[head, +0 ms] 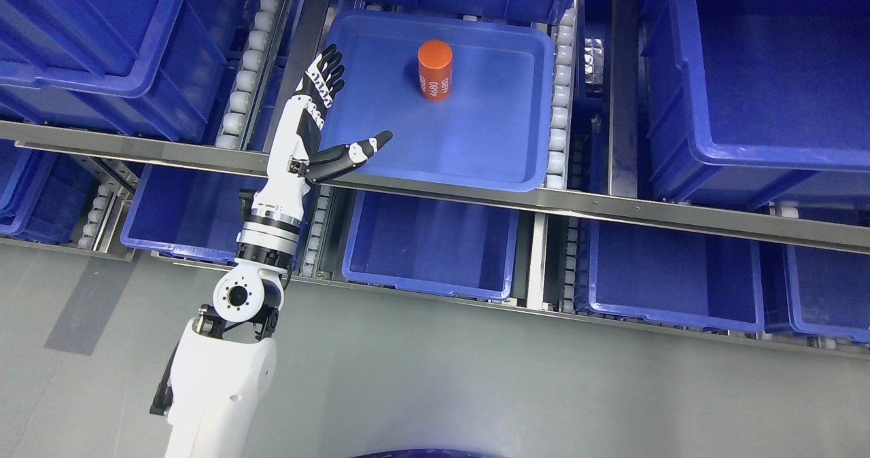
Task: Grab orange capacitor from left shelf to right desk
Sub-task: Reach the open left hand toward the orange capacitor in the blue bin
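An orange cylindrical capacitor (435,71) with white print stands in a shallow blue tray (496,152) on the upper shelf level. My left hand (350,108) reaches up from the lower left and hovers over the tray's left rim. Its fingers (328,71) are stretched out and the thumb (360,151) is spread to the right; it holds nothing. The capacitor lies to the hand's right, a clear gap away from it. My right arm does not show.
Deep blue bins (768,91) fill the shelf at right and upper left. Lower-level bins (435,247) sit below a metal rail (612,206). White roller tracks (561,98) flank the tray. Grey floor (476,383) spreads below.
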Robot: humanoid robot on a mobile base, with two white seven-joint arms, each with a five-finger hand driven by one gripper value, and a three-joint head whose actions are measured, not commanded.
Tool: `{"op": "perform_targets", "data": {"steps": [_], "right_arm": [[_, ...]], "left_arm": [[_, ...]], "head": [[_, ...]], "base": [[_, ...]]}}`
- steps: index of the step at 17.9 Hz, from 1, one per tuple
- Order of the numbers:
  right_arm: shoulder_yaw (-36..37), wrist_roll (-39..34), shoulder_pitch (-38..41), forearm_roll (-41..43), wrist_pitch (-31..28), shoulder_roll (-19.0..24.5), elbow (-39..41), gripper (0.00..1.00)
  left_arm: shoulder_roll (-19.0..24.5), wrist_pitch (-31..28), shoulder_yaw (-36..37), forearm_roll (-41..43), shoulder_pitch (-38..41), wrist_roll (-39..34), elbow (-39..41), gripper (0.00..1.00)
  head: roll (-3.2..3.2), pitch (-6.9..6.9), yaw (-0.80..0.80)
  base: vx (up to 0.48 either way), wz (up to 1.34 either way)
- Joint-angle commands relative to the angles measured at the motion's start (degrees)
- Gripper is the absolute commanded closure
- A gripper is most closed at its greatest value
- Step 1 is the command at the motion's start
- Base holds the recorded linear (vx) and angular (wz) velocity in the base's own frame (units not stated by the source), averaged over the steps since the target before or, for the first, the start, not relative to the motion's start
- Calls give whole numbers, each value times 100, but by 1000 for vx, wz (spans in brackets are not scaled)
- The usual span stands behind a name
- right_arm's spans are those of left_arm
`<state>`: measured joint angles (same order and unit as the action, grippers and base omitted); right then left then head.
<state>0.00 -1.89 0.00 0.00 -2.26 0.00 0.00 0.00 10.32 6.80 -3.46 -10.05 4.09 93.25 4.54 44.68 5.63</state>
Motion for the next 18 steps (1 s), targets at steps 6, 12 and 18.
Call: {"op": "perform_targets", "data": {"steps": [6,12,18], "right_arm": [[62,5,9,0,-29,-100,193,0],[62,5,9,0,-20,-100,193,0],[62,5,9,0,-29,-100,193,0]], "left_arm": [[100,-503,58,12,-461,48,-332,0],[100,-723,425,205,-1648,293,-1659,4],[100,-944,761,205,-2114,523,-2476,4]], "head": [[0,0,0],[0,0,0],[0,0,0]], "base": [[0,0],[0,0],[0,0]]}}
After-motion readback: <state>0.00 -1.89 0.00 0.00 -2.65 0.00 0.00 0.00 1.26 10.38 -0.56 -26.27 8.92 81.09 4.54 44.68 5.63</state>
